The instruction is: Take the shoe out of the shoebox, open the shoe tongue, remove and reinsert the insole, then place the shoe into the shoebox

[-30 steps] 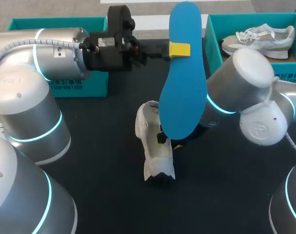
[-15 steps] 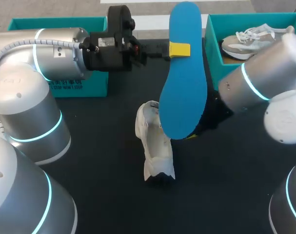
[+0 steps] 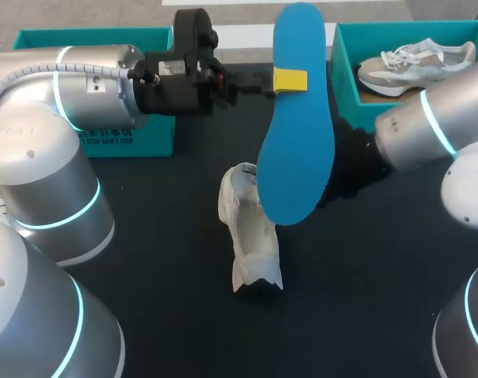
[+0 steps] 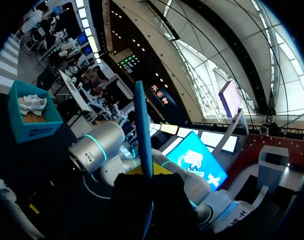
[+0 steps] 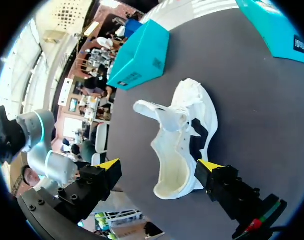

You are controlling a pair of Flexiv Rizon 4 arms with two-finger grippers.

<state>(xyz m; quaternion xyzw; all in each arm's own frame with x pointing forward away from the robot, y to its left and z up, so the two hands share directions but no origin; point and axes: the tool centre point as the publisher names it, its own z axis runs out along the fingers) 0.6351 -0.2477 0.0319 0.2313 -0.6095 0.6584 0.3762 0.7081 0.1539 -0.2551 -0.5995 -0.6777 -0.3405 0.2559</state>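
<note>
My left gripper point(image 3: 290, 80) is raised over the table's back middle, shut on the blue insole point(image 3: 295, 142), which hangs down broad side on. In the left wrist view the insole point(image 4: 142, 125) shows edge-on between the fingers. The white shoe point(image 3: 250, 236) lies on the black table below the insole, its tongue point(image 5: 157, 112) pulled out and its inside bare. My right gripper point(image 5: 159, 165) hangs open just above the shoe point(image 5: 184, 137), touching nothing. In the head view it is hidden behind the insole; only the right arm point(image 3: 427, 126) shows.
A teal shoebox point(image 3: 345, 87) at the back right holds a second, grey and white shoe point(image 3: 416, 63). Another teal box point(image 3: 97, 130) stands at the back left, partly behind my left arm. Bare table lies in front of the white shoe.
My right gripper has let go of the shoe, opened wide and drawn back to the right. The left arm and the insole have not moved.
</note>
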